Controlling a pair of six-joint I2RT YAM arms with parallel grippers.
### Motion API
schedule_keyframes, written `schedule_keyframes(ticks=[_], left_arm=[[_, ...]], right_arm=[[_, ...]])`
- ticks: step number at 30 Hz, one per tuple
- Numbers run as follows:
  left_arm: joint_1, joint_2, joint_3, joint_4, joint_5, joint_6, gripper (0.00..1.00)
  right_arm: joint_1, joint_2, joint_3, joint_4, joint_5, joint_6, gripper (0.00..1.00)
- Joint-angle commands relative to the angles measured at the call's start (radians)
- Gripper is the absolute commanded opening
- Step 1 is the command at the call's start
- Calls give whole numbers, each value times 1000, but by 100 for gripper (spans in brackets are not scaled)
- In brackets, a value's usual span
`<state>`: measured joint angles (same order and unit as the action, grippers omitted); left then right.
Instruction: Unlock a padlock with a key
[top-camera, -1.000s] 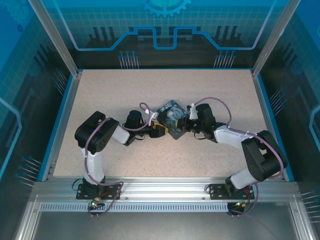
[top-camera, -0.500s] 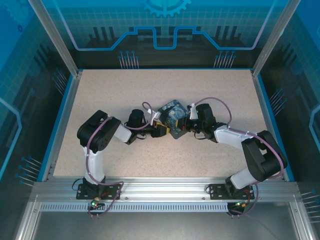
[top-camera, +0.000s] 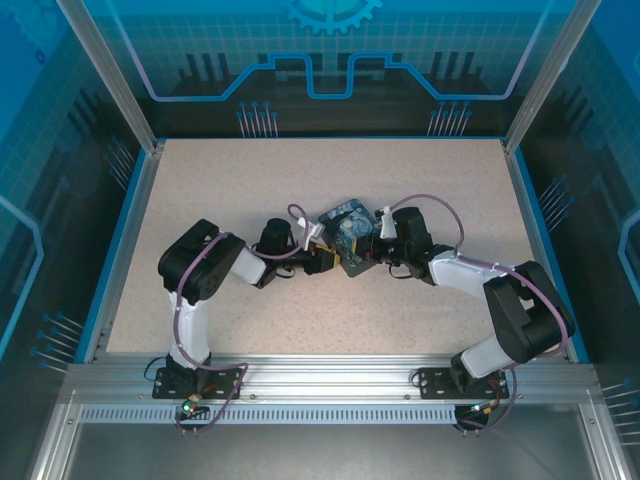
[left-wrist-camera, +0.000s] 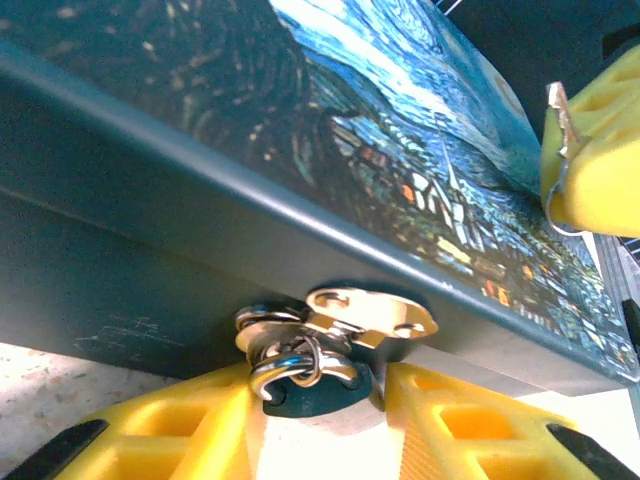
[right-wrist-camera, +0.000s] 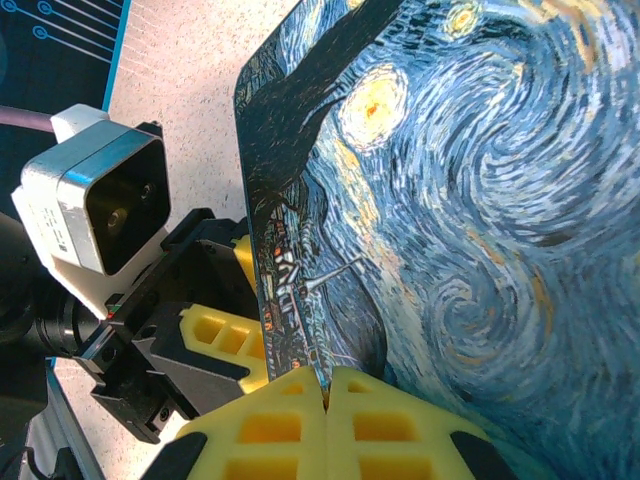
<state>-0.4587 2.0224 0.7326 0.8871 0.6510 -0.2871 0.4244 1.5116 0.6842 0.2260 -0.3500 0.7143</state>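
Observation:
The box (top-camera: 348, 228), a black block with a starry-night print, rests on the table between both grippers. Its dark side face (left-wrist-camera: 150, 250) carries a metal clasp, and a dark piece (left-wrist-camera: 315, 395) sticks out below a steel ring (left-wrist-camera: 290, 368) and a brass tab (left-wrist-camera: 375, 315). My left gripper (left-wrist-camera: 318, 402) has one yellow finger on each side of that piece, with only thin slivers of gap. My right gripper (right-wrist-camera: 326, 385) is shut, its tips against the box's (right-wrist-camera: 480, 200) printed face. In the top view the left gripper (top-camera: 327, 260) and right gripper (top-camera: 371, 250) flank the block.
The speckled table (top-camera: 250, 180) has blue rails and glass walls at the back, left and right. The left arm's wrist camera (right-wrist-camera: 95, 210) and a yellow finger (right-wrist-camera: 215, 335) sit close beside the box. A right finger (left-wrist-camera: 600, 150) with a thin metal wire on it shows past the printed face.
The left arm has crept right toward the box and its jaws have narrowed round the dark piece at the clasp. The right arm and the box have barely moved.

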Motion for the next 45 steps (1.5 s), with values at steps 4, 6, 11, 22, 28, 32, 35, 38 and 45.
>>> schedule_keyframes(ticks=[4, 6, 11, 22, 28, 32, 35, 38, 45], left_arm=[[-43, -1, -2, -124, -2, 0, 35], [-46, -21, -6, -128, -10, -8, 34], [-58, -101, -10, -216, -63, -37, 32], [-120, -253, 42, -487, -151, -166, 23], [-146, -284, 72, -525, -162, -274, 20], [-153, -275, 77, -477, -144, -389, 18], [-167, -271, 86, -468, -145, -437, 18], [-175, -268, 101, -483, -149, -473, 17], [-185, -277, 113, -482, -149, -546, 16]], right_arm=[[-4, 7, -31, -132, 25, -21, 0], [-4, -20, -21, -141, 29, -31, 0], [-6, -146, -11, -198, 81, -95, 0], [3, -496, -202, -296, 161, -264, 0], [67, -701, -346, -301, 212, -289, 0], [144, -760, -403, -285, 264, -293, 0], [211, -749, -413, -271, 330, -306, 0], [256, -698, -416, -229, 381, -315, 0], [325, -529, -367, -135, 476, -380, 0]])
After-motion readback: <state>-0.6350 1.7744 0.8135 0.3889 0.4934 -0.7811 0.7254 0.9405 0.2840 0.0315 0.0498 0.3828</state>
